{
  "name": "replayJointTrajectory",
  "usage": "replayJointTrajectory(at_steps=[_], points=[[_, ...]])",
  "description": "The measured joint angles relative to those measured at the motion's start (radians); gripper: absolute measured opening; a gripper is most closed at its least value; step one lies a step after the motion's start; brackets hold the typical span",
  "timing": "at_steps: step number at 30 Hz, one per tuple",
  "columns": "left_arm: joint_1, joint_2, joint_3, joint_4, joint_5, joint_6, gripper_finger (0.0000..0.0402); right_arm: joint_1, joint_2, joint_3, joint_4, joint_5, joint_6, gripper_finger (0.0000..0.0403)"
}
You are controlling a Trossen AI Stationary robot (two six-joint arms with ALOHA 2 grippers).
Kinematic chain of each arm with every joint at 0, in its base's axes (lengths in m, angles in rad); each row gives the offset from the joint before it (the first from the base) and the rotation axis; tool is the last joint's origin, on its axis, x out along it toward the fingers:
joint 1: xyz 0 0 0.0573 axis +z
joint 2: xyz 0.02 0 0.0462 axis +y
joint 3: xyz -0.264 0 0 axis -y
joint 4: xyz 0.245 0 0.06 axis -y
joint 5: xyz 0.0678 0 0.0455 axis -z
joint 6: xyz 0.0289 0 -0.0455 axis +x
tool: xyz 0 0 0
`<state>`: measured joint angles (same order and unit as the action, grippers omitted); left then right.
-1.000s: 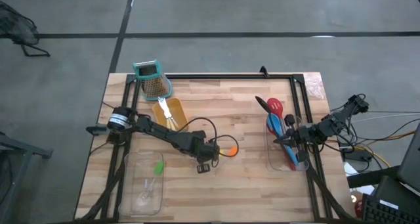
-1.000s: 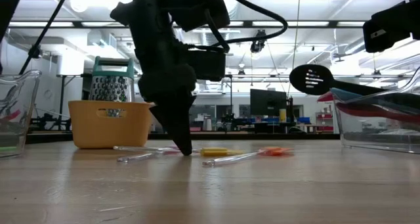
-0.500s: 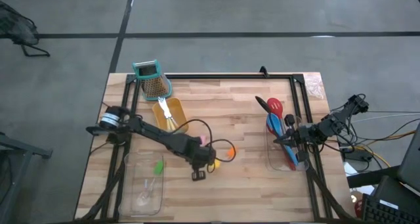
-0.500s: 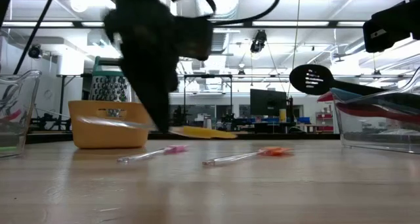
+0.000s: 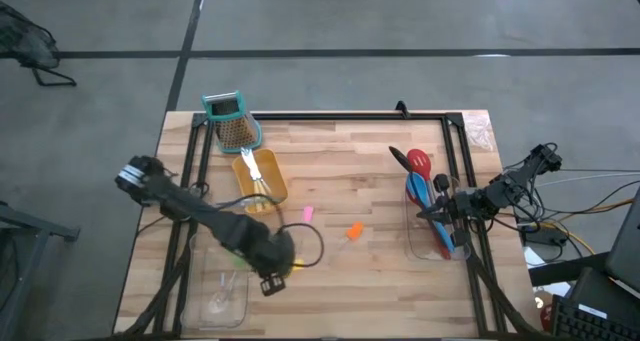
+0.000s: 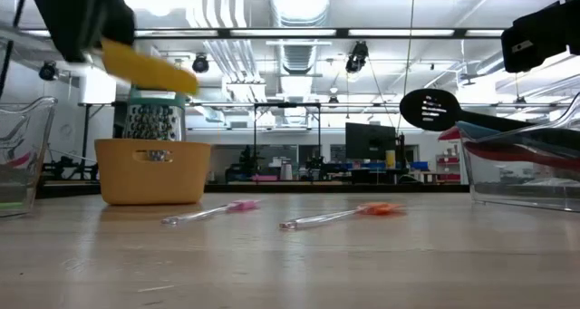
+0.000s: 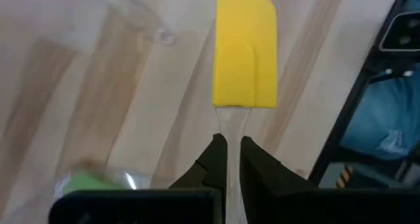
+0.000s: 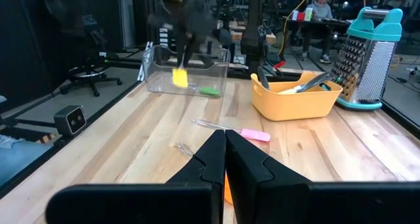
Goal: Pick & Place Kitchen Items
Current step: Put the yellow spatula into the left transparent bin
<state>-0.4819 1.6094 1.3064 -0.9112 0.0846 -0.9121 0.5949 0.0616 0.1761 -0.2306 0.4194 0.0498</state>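
Note:
My left gripper is shut on a yellow-bladed spatula with a clear handle. It holds the spatula high above the table, beside the left clear tray, and it shows in the low view. A green-tipped tool lies in that tray. A pink-tipped tool and an orange-tipped tool lie flat on the table. My right gripper is shut and empty over the right clear tray, which holds red and blue spoons and a black slotted spoon. My left gripper pinches the spatula's clear handle between its two fingers, just behind the yellow blade. The handle runs back between the fingers and the blade sticks out past their tips. The spatula is lifted clear of the table, tilted with the blade end lower.
A yellow tray with metal tools stands at the back left, with the teal-topped grater behind it. Bare wood lies between the two clear trays. A black frame runs along the table's edges.
My left gripper has lifted the yellow spatula off the table's middle and carried it up and toward the table's left and near edges, to the left clear tray. The pink and orange tools have stayed where they were.

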Motion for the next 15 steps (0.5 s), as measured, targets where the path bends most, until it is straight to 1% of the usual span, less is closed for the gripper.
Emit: replayJointTrajectory(at_steps=[4, 10, 12, 15], points=[[-0.074, -0.077, 0.000, -0.111, -0.077, -0.141, 0.0020, 0.000, 0.000, 0.000, 0.000, 0.000, 0.001, 0.0008], [-0.223, -0.164, 0.000, -0.331, -0.191, -0.441, 0.0020, 0.000, 0.000, 0.000, 0.000, 0.000, 0.000, 0.0008], [-0.278, -0.177, 0.000, -0.400, -0.202, -0.561, 0.0020, 0.000, 0.000, 0.000, 0.000, 0.000, 0.001, 0.0008], [-0.354, -0.181, -0.001, -0.459, -0.205, -0.720, 0.0020, 0.000, 0.000, 0.000, 0.000, 0.000, 0.000, 0.0008]])
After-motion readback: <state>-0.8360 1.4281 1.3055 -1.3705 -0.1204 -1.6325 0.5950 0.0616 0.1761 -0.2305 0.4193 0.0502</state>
